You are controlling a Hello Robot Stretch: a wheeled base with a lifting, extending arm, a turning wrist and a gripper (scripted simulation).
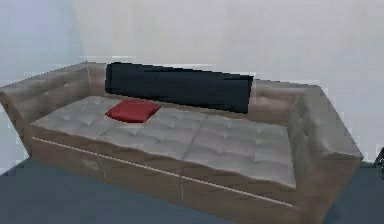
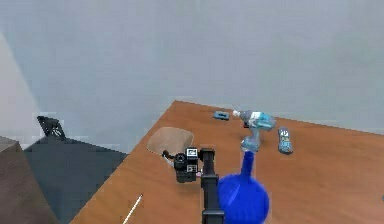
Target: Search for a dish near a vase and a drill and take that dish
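Sofa (image 1: pixel 190 135) ahead, vase (image 2: pixel 243 197) and drill (image 2: pixel 258 120) arm-side

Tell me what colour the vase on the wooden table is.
Blue. The vase has a deep blue round body and a slim neck of the same blue, best seen in the arm side view.

A brown wooden table (image 2: pixel 330 180) carries a blue round-bellied vase (image 2: pixel 245 195) with a slim neck. Just beyond the vase lies a pale blue and grey drill (image 2: pixel 258 120). A slim dark remote control (image 2: pixel 285 140) lies beyond the vase to its right, and a small flat blue thing (image 2: pixel 220 116) beyond it to its left. A clear rounded dish (image 2: pixel 170 140) sits left of the vase near the table's edge. A thin pale stick (image 2: pixel 132 208) lies farther left of the vase.

A grey-brown tufted sofa (image 1: pixel 200 140) bears a red square cushion (image 1: pixel 132 110) on its seat.
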